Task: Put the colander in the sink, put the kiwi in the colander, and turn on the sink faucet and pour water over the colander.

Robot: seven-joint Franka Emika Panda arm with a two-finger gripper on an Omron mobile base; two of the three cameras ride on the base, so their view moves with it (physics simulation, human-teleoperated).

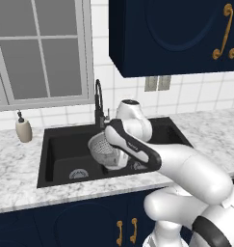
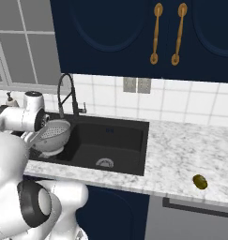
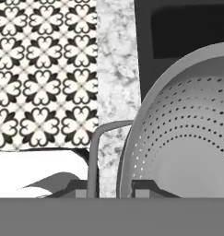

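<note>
Colander: gripper clamped on its rim, above sink divider. Lower level, settle on floor before release.

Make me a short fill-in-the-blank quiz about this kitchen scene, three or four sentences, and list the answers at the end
1. The gripper is shut on the rim of the ____.
2. The kiwi lies on the marble ____, to the right of the sink.
3. The colander is held tilted above the ____ between the two basins.
4. No ____ runs from the sink faucet.

Missing words: colander; counter; divider; water
</note>
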